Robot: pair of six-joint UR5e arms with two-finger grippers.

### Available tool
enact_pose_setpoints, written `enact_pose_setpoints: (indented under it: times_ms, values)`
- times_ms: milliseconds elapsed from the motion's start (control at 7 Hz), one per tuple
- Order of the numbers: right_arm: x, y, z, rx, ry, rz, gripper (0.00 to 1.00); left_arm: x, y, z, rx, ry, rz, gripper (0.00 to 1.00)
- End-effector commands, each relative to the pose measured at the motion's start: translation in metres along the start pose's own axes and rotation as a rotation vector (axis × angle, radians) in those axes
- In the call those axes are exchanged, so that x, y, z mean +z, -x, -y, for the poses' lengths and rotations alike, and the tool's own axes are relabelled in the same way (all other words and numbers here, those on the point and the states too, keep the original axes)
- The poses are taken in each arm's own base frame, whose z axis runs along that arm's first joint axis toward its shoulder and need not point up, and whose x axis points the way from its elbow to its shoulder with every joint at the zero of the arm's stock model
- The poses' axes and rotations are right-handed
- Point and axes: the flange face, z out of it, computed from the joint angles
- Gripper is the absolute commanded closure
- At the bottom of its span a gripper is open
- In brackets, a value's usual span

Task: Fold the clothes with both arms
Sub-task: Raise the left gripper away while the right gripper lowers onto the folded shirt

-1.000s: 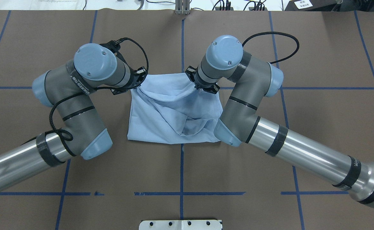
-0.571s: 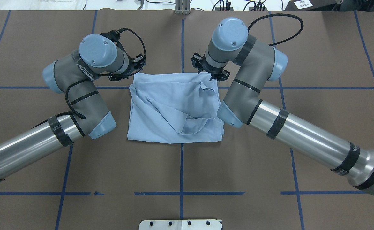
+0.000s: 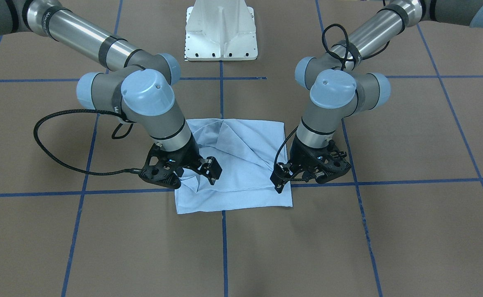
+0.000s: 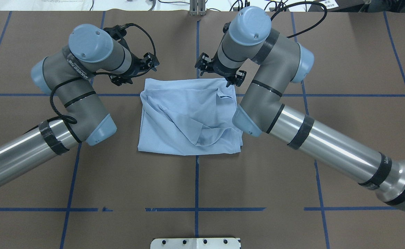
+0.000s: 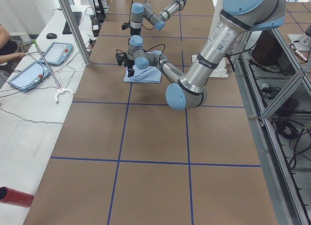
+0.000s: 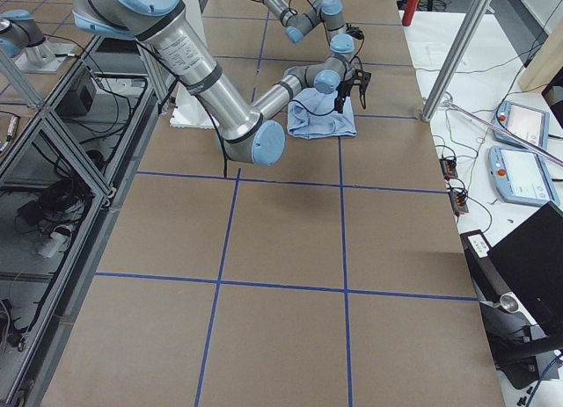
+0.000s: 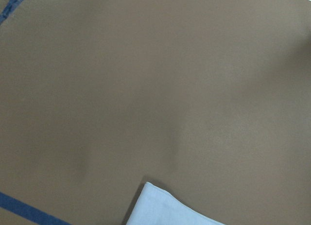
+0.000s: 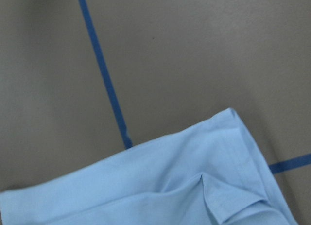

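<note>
Lying mid-tabletop [image 4: 257,193] as a rough, rumpled square, the light blue shirt [image 4: 188,117] shows diagonal creases; left hand [image 4: 134,72] and right hand [image 4: 219,72] hover at its far corners, fingers apart, empty

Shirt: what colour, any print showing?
Shirt is plain light blue, with no print visible on the folded faces. It shows best in the overhead view.

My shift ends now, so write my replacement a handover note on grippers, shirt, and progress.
Left black two-finger gripper: open, empty, beside the far left corner of the light blue T-shirt.
Right black two-finger gripper: open, empty, above its far right corner.
Shirt lies on the brown table, folded to a rough square.
Left to do: the top layer is creased and loose; probably smooth or refold it.
</note>
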Motion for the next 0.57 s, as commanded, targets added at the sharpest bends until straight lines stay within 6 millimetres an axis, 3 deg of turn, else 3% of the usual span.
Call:
enact_pose_setpoints:
  times_ms: [0,286,429]
  values:
    - [0.008,0.022,-0.089,-0.238,-0.041,-0.089,0.00,-0.021,0.020,-0.003,0.012,0.007,-0.020,0.00]
    - [0.026,0.025,-0.158,-0.439,-0.043,-0.179,0.02,-0.021,0.022,-0.001,0.011,0.004,-0.018,0.00]
    - [0.038,0.022,-0.180,-0.553,-0.048,-0.200,0.04,-0.020,0.026,-0.001,0.010,0.004,-0.014,0.00]
